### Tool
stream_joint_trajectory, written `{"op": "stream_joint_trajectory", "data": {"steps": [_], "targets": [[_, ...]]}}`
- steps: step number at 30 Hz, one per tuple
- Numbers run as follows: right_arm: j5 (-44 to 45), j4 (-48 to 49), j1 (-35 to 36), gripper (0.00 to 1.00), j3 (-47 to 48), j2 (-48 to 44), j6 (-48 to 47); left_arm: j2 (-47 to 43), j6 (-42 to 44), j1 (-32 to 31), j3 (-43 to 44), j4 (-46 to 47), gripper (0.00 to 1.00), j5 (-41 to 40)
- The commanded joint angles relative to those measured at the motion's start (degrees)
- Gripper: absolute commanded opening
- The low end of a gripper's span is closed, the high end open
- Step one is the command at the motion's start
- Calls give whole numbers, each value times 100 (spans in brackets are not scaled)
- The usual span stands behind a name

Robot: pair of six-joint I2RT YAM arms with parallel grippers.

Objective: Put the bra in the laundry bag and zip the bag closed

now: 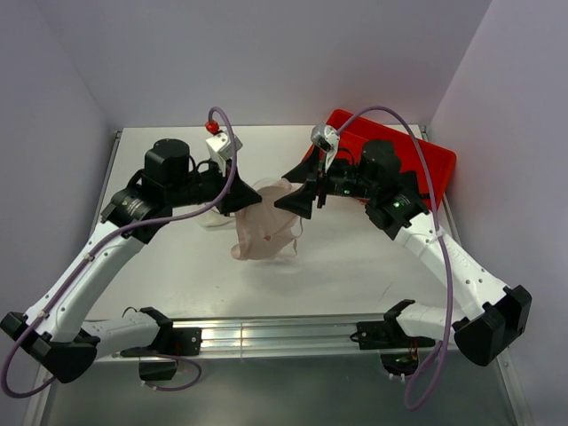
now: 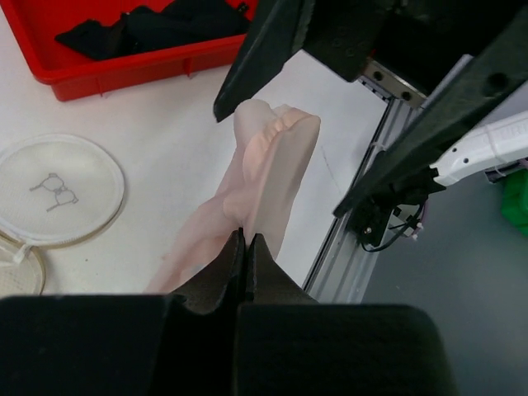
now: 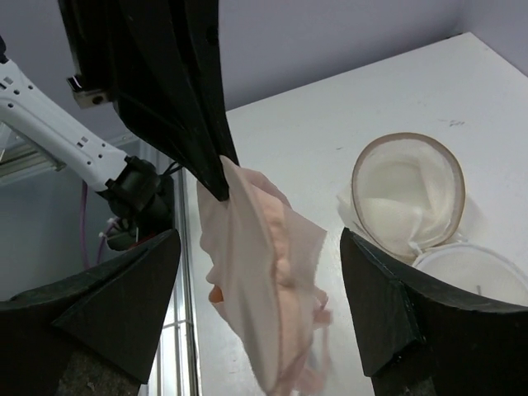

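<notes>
Left gripper [image 2: 246,239] pinches bra [image 2: 272,173] top edge (right gripper [image 3: 260,241] agape alongside).

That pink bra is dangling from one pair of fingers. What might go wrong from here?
The left fingers pinch only a thin edge of the bra, so it may slip and drop. The right fingers stand open very close by, so the arms might bump. The laundry bag looks soft and hardly wider than the bra, so parts could hang out when it is zipped.
</notes>
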Motion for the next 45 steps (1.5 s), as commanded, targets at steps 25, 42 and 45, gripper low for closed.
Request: {"op": "stream_joint_trajectory", "data": {"steps": [25,42,45], "targets": [[15,1101,-169,0,620,-69,1191,-2477,-1140,-21,-2705,2077,99,-952],[24,1539,-231,0,577,-315,1472,-1695,-1703,-74,-3304,3660,70,-354],[-72,1698,-301,0,427,-429,1525,-1652,-1747,-74,-3366,3765,42,-380]]}}
